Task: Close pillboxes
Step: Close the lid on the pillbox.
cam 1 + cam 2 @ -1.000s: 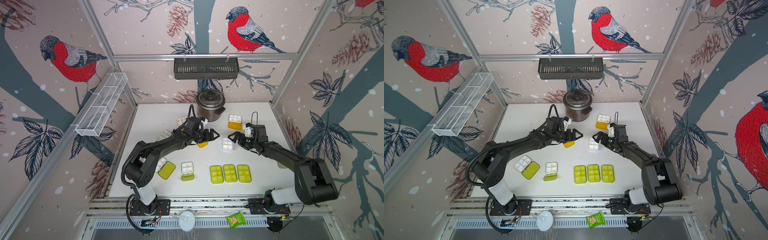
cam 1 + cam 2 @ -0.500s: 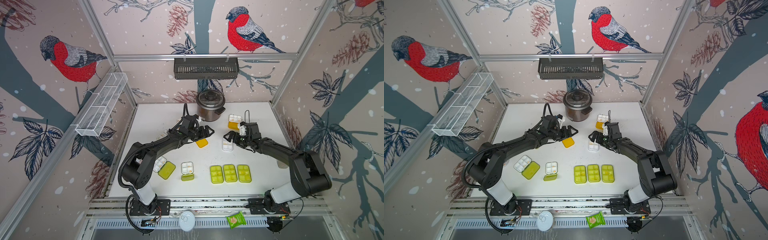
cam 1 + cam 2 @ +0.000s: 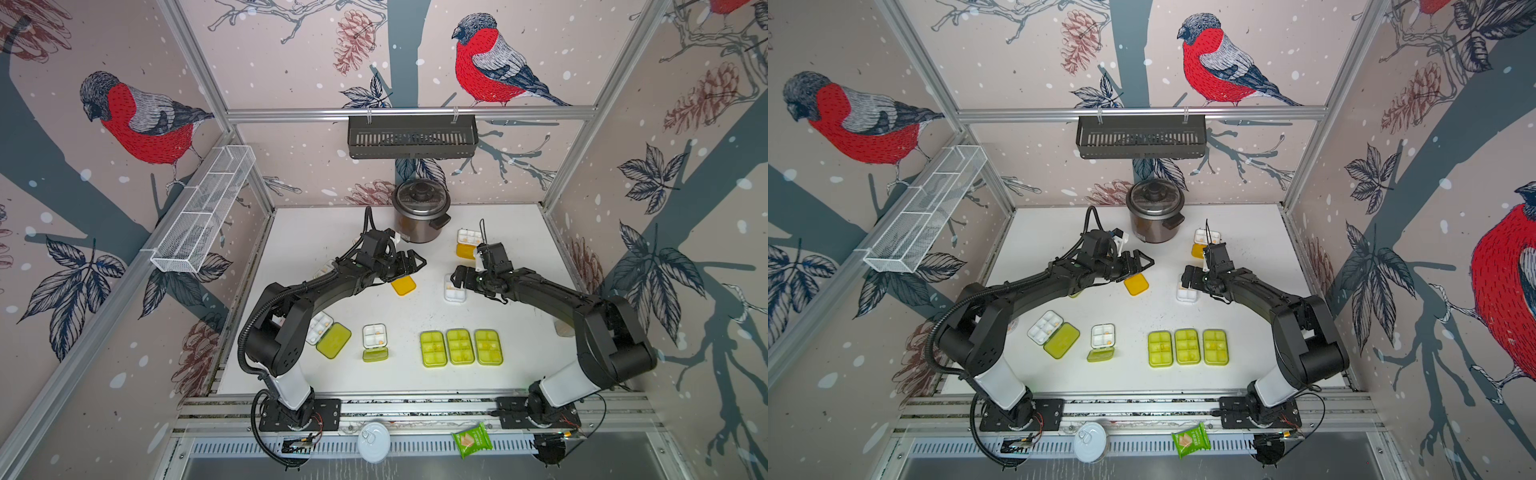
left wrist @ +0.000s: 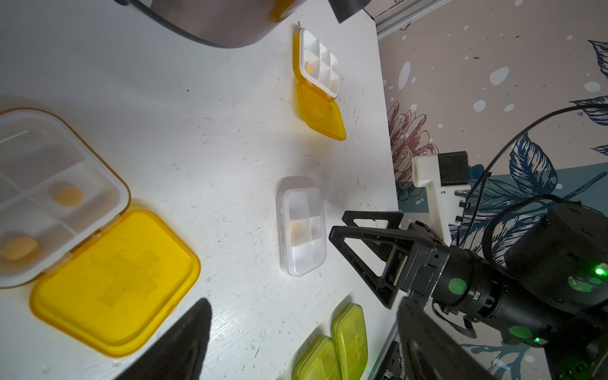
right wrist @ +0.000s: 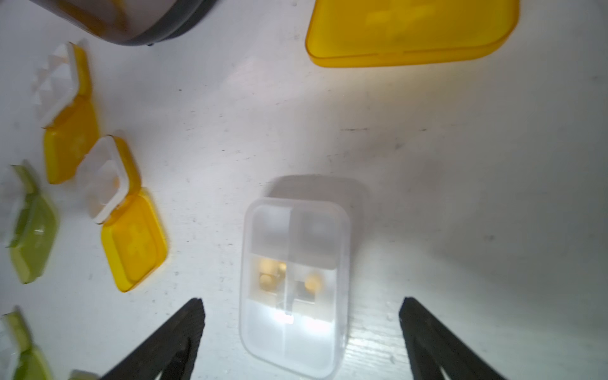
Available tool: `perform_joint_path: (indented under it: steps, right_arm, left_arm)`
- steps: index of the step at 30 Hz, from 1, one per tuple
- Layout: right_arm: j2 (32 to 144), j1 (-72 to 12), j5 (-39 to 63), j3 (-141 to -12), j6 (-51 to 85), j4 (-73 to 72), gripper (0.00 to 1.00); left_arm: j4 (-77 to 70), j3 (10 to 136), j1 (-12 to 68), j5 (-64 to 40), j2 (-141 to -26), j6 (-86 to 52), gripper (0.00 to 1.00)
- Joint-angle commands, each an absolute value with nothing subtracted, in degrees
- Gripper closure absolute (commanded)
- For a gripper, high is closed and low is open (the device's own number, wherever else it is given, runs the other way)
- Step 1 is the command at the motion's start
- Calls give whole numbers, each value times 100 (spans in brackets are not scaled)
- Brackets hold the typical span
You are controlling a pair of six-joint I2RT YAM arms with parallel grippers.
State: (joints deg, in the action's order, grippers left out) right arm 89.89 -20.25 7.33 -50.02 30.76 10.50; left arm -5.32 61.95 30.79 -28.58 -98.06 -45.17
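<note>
Clear-lidded pillbox [image 5: 294, 279]: frosted translucent plastic. Open yellow lid [image 4: 115, 283]: glossy see-through plastic. White tabletop [image 4: 197, 131]: matt, scuffed. Round cooker [image 3: 417, 228]: brushed metal, dull sheen.

R claw [image 3: 456, 277] nearer clear pillbox [image 3: 454, 291]

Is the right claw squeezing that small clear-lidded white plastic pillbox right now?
No, the right gripper is open in the right wrist view, its fingers clear of the small clear-lidded white plastic pillbox on both sides.
</note>
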Motion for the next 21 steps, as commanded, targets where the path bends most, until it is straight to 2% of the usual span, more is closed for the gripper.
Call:
perform_joint_path:
  steps: [1,8,21]
  right_arm:
    - [9094,-2105,-85,-5172,2663,1644,9]
    - [9442,-2192,-520,-5478,2481,1938,10]
    - [9718,-2273,-632,-5340,2510,1813,11]
  left_arm:
    - [-717,6235,3059,-2987,-9833,-4590,13]
    - [-734,6247,3065,-3085,-9891,-4626,13]
    - [-765,6250,3059,-3144,-9935,-4658,13]
